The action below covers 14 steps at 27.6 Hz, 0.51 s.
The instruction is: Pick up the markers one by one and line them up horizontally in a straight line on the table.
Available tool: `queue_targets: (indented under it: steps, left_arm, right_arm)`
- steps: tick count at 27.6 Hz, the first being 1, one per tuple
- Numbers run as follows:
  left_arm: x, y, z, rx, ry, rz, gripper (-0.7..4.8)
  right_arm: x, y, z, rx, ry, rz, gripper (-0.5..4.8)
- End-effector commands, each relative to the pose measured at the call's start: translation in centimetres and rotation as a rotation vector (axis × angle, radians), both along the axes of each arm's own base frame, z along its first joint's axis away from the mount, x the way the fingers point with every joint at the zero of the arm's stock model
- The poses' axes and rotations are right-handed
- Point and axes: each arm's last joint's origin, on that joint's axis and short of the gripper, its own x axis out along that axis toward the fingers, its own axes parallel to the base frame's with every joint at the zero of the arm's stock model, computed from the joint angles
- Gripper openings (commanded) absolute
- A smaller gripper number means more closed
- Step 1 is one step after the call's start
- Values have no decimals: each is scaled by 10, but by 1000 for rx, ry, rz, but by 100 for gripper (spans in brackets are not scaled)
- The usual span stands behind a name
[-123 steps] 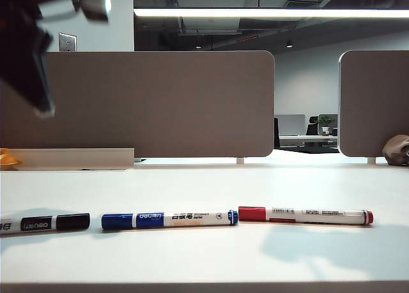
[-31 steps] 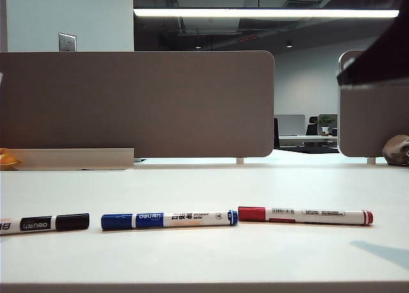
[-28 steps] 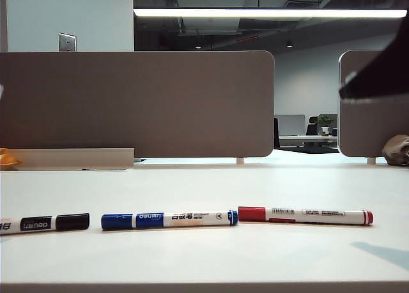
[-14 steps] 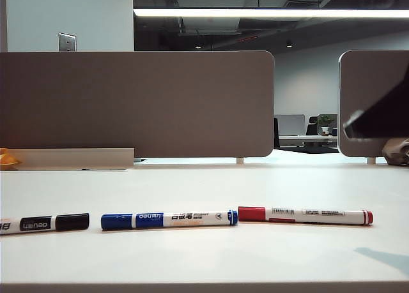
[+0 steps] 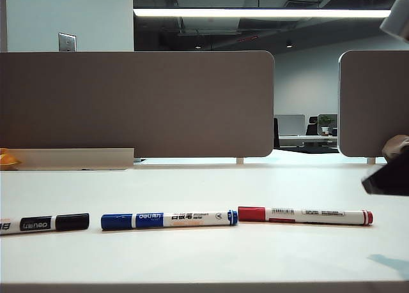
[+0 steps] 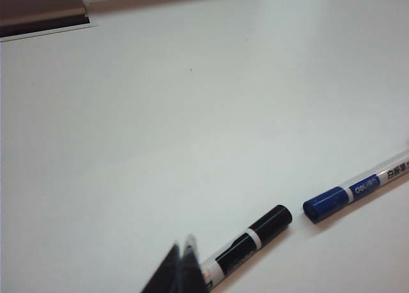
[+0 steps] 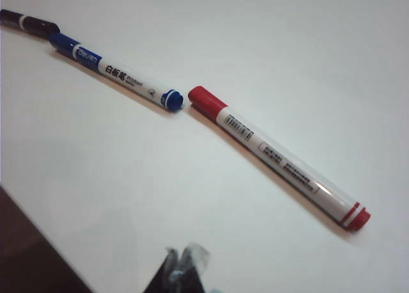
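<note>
Markers lie end to end across the table (image 5: 204, 184): black marker (image 5: 45, 223), blue marker (image 5: 169, 219), red marker (image 5: 305, 215), long axes running left to right. Our left gripper (image 6: 185, 262) hangs closed and empty just by the black one; our right gripper (image 7: 185, 262), closed and empty, sits nearest the red. We judge the line complete.

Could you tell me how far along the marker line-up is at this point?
It looks done: the black marker, blue marker and red marker lie end to end on the table. Nothing is held; left gripper and right gripper are shut, empty.
</note>
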Motion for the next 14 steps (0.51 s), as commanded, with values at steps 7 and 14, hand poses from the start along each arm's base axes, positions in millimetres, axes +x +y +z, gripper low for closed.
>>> queue_targets:
  steps: [7,14]
  left_arm:
    - [0,-1,-1,-4,7,-24,-6]
    - [-1,-2,-1,-22,14,-67,-6]
  right_arm:
    - [-2,-2,-12,-18,18,5,-5]
    - [-3,-2,-16,-20,29,10,-5]
